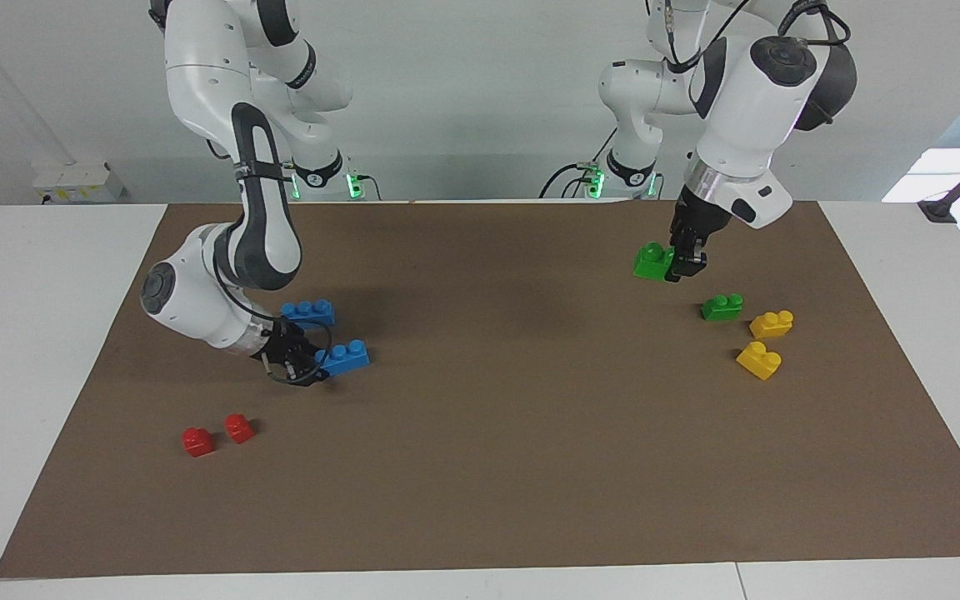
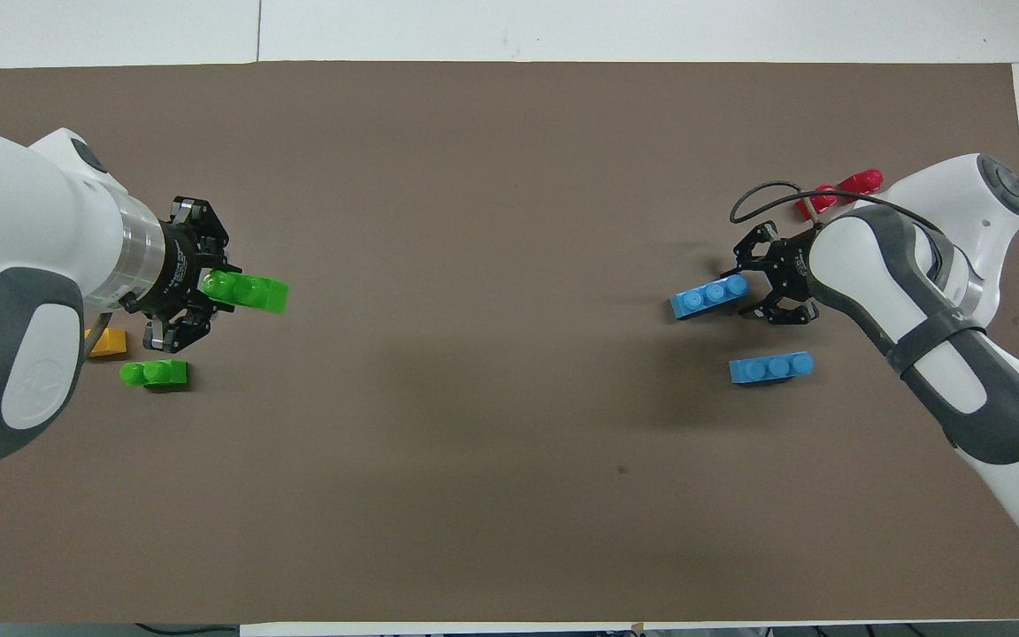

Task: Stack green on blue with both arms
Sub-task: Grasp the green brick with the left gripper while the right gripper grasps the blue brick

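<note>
My left gripper [image 1: 684, 260] [image 2: 202, 292] is shut on a green two-stud brick [image 1: 653, 261] [image 2: 249, 292] and holds it in the air, over the mat at the left arm's end. A second green brick [image 1: 722, 307] [image 2: 154, 373] lies on the mat below it. Down at the mat, my right gripper [image 1: 303, 364] [image 2: 759, 287] is at one end of a blue three-stud brick [image 1: 345, 357] [image 2: 709, 295], which lies flat. It does not yet grip that brick. A second blue brick [image 1: 309, 312] [image 2: 770, 367] lies nearer to the robots.
Two yellow bricks [image 1: 772, 323] [image 1: 759, 360] lie beside the green brick on the mat. Two red bricks [image 1: 197, 442] [image 1: 238, 427] lie farther from the robots than the blue ones. A brown mat [image 1: 513, 467] covers the white table.
</note>
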`<move>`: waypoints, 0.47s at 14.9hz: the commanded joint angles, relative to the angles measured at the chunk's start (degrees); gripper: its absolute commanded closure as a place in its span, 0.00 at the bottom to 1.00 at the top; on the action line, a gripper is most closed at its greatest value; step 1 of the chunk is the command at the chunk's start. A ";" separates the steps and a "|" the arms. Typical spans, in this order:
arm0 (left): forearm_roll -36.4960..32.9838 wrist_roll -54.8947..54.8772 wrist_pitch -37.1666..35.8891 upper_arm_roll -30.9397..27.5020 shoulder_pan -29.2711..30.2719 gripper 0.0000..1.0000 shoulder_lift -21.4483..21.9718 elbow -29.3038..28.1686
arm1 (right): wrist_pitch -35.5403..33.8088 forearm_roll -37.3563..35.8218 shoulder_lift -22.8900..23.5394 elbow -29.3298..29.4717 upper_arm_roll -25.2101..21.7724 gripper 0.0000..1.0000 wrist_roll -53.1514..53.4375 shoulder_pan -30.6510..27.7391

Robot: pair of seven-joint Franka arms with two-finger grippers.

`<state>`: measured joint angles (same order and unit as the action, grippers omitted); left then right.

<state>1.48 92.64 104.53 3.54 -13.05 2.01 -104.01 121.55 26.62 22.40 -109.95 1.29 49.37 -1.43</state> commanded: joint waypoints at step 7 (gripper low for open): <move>0.63 4.66 -2.49 0.77 -1.63 1.00 0.89 -0.14 | -8.52 2.03 -4.73 5.00 2.49 1.00 8.49 2.21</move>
<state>1.48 95.97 103.10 4.56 -14.02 2.23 -104.03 116.11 27.36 21.02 -107.01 2.66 51.58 -0.78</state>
